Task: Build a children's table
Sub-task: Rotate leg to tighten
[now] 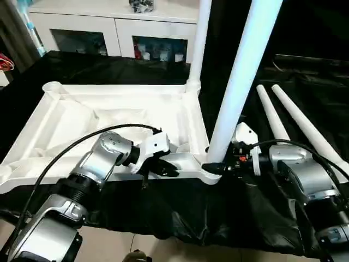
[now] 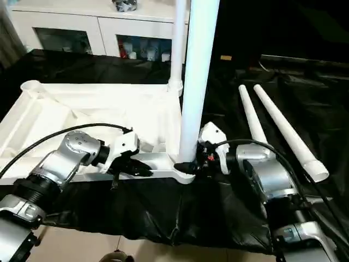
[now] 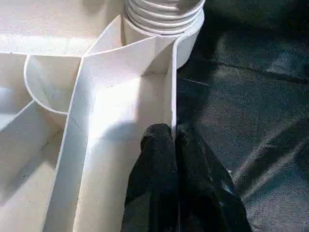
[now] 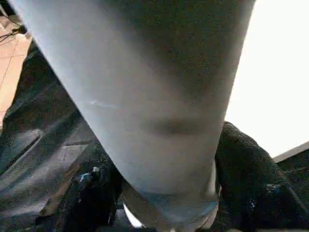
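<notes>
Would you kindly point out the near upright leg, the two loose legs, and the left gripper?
Near upright leg (image 1: pixel 235 87), left eye view, mid-shaft.
Loose legs (image 1: pixel 305 128), left eye view, shaft of the outer one.
Left gripper (image 3: pixel 174 133), left wrist view, between its fingertips on the tabletop's rim.

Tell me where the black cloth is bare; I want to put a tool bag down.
Bare: the cloth between the cabinet and the upturned tabletop. Crowded: the near corner, where both tools flank the standing leg; two loose legs take the right side.
</notes>
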Tool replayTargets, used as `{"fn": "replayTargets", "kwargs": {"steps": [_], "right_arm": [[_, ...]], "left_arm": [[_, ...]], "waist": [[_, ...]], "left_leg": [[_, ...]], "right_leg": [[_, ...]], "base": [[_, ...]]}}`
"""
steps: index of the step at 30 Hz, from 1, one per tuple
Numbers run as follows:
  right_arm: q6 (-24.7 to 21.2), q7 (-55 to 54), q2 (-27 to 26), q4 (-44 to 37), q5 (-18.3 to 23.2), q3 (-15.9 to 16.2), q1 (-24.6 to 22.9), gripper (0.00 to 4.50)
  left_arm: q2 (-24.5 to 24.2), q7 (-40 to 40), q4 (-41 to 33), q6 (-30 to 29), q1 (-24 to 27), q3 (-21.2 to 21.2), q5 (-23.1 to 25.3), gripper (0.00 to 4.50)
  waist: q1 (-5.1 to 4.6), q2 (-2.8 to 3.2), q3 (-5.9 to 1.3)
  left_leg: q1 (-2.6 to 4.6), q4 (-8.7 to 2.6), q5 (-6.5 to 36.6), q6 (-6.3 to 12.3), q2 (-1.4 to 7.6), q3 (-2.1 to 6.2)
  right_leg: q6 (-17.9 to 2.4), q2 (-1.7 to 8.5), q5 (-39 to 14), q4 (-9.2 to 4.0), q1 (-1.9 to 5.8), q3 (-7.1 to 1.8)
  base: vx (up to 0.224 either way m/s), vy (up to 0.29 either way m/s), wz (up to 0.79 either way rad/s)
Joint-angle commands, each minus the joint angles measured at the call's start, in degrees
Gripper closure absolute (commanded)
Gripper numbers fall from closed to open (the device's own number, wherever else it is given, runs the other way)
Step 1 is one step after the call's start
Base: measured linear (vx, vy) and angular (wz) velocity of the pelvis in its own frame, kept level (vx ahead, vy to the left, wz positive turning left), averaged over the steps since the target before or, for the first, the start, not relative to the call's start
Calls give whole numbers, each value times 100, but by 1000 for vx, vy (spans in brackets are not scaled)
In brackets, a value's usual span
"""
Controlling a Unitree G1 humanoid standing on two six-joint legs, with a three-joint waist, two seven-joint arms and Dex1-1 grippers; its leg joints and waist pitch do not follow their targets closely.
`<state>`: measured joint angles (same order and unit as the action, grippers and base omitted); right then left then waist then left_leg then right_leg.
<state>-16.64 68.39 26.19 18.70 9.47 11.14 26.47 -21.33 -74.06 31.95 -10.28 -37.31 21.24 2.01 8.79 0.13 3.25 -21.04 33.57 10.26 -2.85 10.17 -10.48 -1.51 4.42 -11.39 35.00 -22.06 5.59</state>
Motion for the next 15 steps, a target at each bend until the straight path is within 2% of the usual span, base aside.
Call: {"fn": "replayTargets", "kwargs": {"steps": [1,8,12,14,15], "right_arm": [[-239,113,-153,-18,80,330,-263,207],[-374,-129,-398,309,315,5,-388,209],[-224,-214,-454,547,217,-13,-403,209],[-170,-311,-514,596,179,-33,-431,210],[-173,-359,-537,589,187,-51,-440,210]], "left_arm": [[185,156,-83,4,-183,-14,-75,450],[226,241,-31,34,-155,-72,-81,450],[218,244,-40,35,-148,-89,-79,450],[209,252,-48,19,-144,-99,-78,450],[209,258,-48,15,-142,-104,-77,450]], "waist": [[-18,12,-382],[-14,13,-377],[-20,34,-371],[-24,64,-366],[-36,48,-359]], "left_leg": [[101,-400,1149,205,413,150],[87,-400,1183,188,400,151],[102,-414,1331,118,399,157],[104,-424,1413,85,397,170],[98,-433,1456,78,396,172]], "right_leg": [[-1254,551,-966,-420,254,-373],[-1219,570,-1091,-442,259,-371],[-1182,568,-1289,-470,250,-369],[-1146,570,-1411,-480,254,-367],[-1125,568,-1469,-491,258,-367]], "base": [[0,0,0],[0,0,0],[0,0,0],[0,0,0],[0,0,0]]}}
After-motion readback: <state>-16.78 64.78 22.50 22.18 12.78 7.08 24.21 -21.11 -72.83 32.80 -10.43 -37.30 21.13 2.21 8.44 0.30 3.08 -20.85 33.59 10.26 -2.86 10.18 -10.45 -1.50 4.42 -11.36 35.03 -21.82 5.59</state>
